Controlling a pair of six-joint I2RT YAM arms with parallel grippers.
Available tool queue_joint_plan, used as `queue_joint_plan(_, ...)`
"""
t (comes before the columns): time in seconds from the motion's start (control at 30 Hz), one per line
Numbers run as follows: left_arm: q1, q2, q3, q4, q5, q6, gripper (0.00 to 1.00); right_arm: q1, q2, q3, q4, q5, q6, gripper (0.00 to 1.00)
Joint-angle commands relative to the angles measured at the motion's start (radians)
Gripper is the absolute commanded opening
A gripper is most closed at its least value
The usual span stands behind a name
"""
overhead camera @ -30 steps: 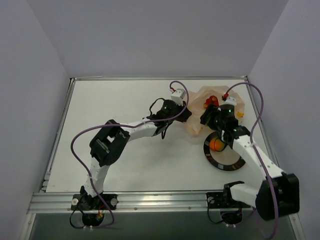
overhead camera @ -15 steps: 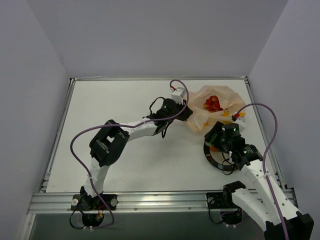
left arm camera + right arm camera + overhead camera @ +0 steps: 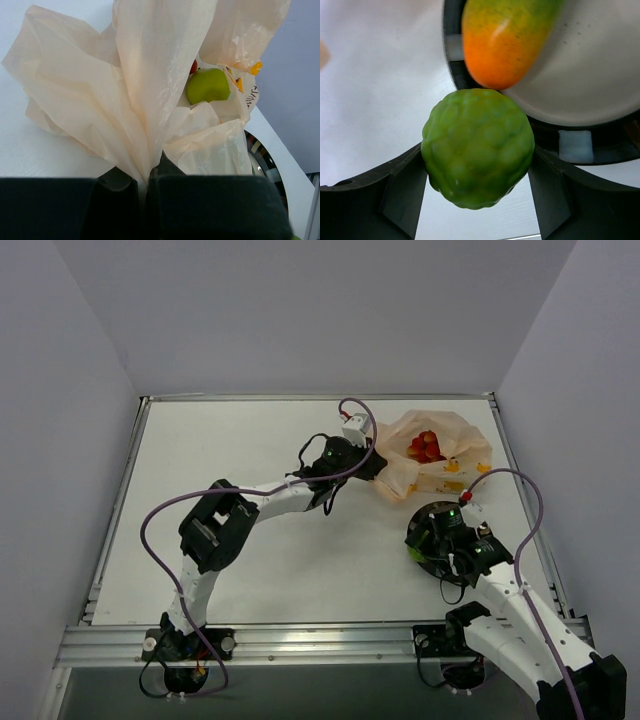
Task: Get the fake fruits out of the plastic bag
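Observation:
My left gripper [image 3: 372, 464] is shut on the left edge of the pale peach plastic bag [image 3: 440, 455], and the film bunches between its fingers [image 3: 117, 182]. Inside the bag [image 3: 150, 85] lie a smooth green fruit [image 3: 208, 86] and red berries [image 3: 428, 445]. Over the plate's left rim, my right gripper [image 3: 434, 536] is shut on a bumpy green ball [image 3: 477, 140]. The orange-green mango [image 3: 505, 40] lies on the plate just beyond the ball.
The round plate with its black rim [image 3: 580, 145] and white inside sits at the near right, mostly hidden under my right arm in the top view. Its rim [image 3: 260, 155] also shows beside the bag. Grey walls enclose the white table [image 3: 230, 450].
My right arm has pulled back out of the bag and come down over the plate with the green ball. The left gripper has kept its hold on the bag.

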State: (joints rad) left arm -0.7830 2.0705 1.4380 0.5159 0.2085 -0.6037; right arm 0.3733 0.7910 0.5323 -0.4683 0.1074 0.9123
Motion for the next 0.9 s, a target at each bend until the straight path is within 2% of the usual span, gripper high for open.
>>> queue_joint_plan(0.0, 0.011, -0.010, 0.062, 0.068, 0.014, -0.016, 0.03, 0.007, -0.006, -0.020, -0.033, 0.084, 0.068, 0.62)
queue_joint_plan(0.13, 0.011, 0.002, 0.075, 0.075, 0.020, -0.019, 0.02, 0.007, 0.045, -0.025, -0.033, 0.101, 0.076, 0.70)
queue_joint_plan(0.27, 0.011, 0.005, 0.078, 0.078, 0.020, -0.013, 0.02, 0.007, 0.082, -0.009, -0.033, 0.152, 0.060, 0.97)
queue_joint_plan(0.37, 0.011, 0.005, 0.082, 0.065, 0.019, -0.002, 0.04, 0.007, 0.082, -0.003, -0.033, 0.156, 0.051, 1.00)
queue_joint_plan(0.47, 0.011, 0.002, 0.079, 0.061, 0.014, 0.002, 0.10, 0.009, 0.045, 0.026, -0.041, 0.149, 0.016, 1.00)
queue_joint_plan(0.5, 0.011, -0.001, 0.078, 0.058, 0.015, 0.004, 0.15, 0.009, 0.031, 0.064, -0.041, 0.144, 0.001, 0.99)
queue_joint_plan(0.57, 0.011, -0.006, 0.073, 0.053, 0.012, 0.008, 0.24, 0.010, 0.002, 0.142, -0.047, 0.150, -0.038, 0.90)
queue_joint_plan(0.6, 0.011, -0.007, 0.071, 0.052, 0.014, 0.009, 0.32, 0.010, -0.004, 0.168, -0.040, 0.155, -0.056, 0.86)
queue_joint_plan(0.63, 0.011, -0.007, 0.071, 0.049, 0.012, 0.009, 0.36, 0.012, -0.003, 0.196, -0.035, 0.164, -0.097, 0.70)
queue_joint_plan(0.7, 0.011, -0.004, 0.078, 0.035, 0.017, 0.009, 0.47, 0.012, 0.031, 0.265, -0.012, 0.196, -0.153, 0.52)
queue_joint_plan(0.73, 0.011, -0.004, 0.081, 0.027, 0.022, 0.016, 0.57, 0.010, 0.049, 0.287, -0.003, 0.202, -0.173, 0.44)
queue_joint_plan(0.77, 0.011, -0.004, 0.084, 0.016, 0.019, 0.021, 0.63, 0.010, 0.083, 0.303, 0.014, 0.192, -0.215, 0.37)
queue_joint_plan(0.87, 0.013, 0.000, 0.111, -0.042, 0.014, 0.042, 0.77, 0.010, 0.152, 0.342, 0.115, 0.183, -0.268, 0.31)
